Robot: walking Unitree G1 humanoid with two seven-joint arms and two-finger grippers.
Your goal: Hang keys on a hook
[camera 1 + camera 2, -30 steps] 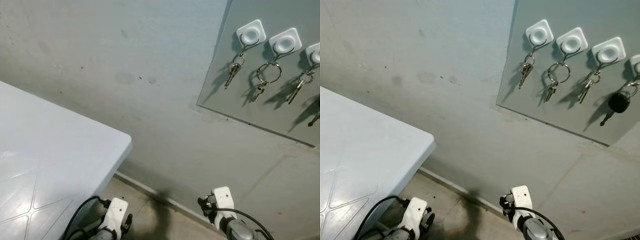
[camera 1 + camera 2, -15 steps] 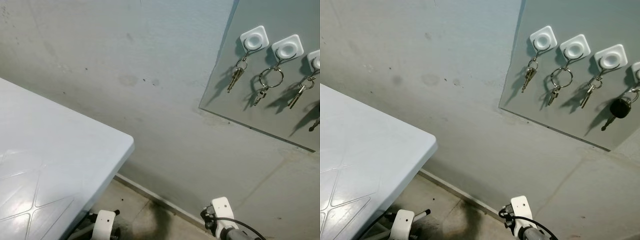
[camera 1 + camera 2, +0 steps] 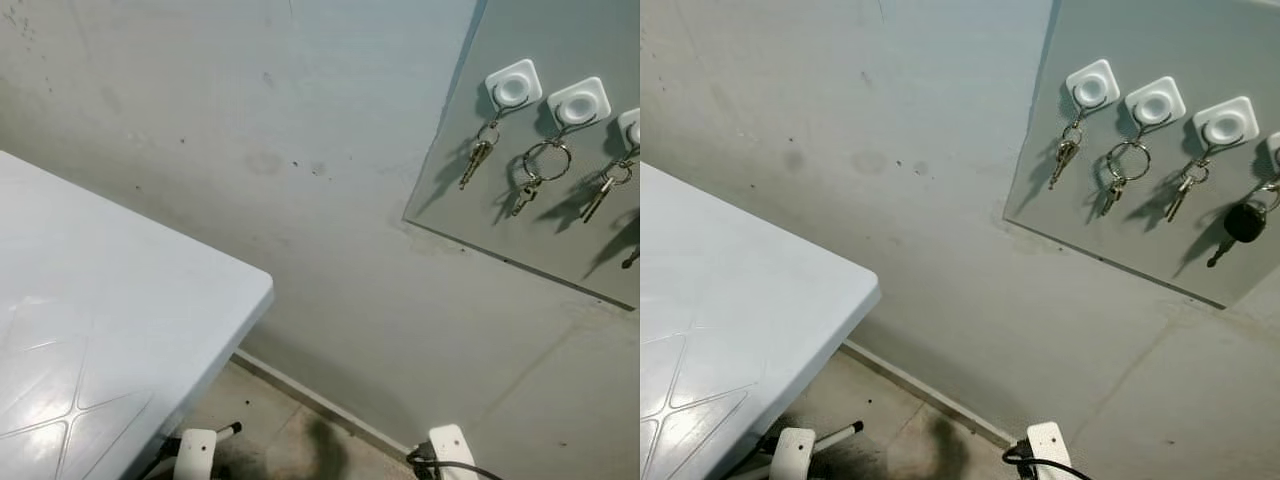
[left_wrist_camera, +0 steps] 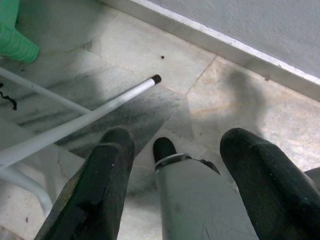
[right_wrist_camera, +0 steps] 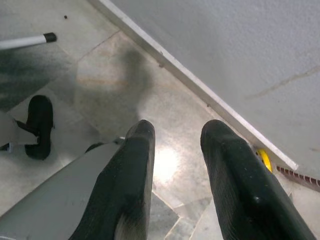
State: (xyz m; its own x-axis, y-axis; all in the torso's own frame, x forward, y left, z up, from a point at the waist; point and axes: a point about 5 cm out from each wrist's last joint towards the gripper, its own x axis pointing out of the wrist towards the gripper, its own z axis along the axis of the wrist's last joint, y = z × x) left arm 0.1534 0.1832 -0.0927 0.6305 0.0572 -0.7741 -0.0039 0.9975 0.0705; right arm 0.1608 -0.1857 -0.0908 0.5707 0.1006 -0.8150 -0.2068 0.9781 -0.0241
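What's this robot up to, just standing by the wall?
Nothing is being handled right now. Both arms hang low by the floor: the left pincer and the right pincer are open and empty. On the wall ahead, a board carries white hooks, each already holding keys, one a black-headed key. A white table stands to the robot's left.

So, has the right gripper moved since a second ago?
Yes. The right gripper has dropped: its white wrist sits farther below the table corner.
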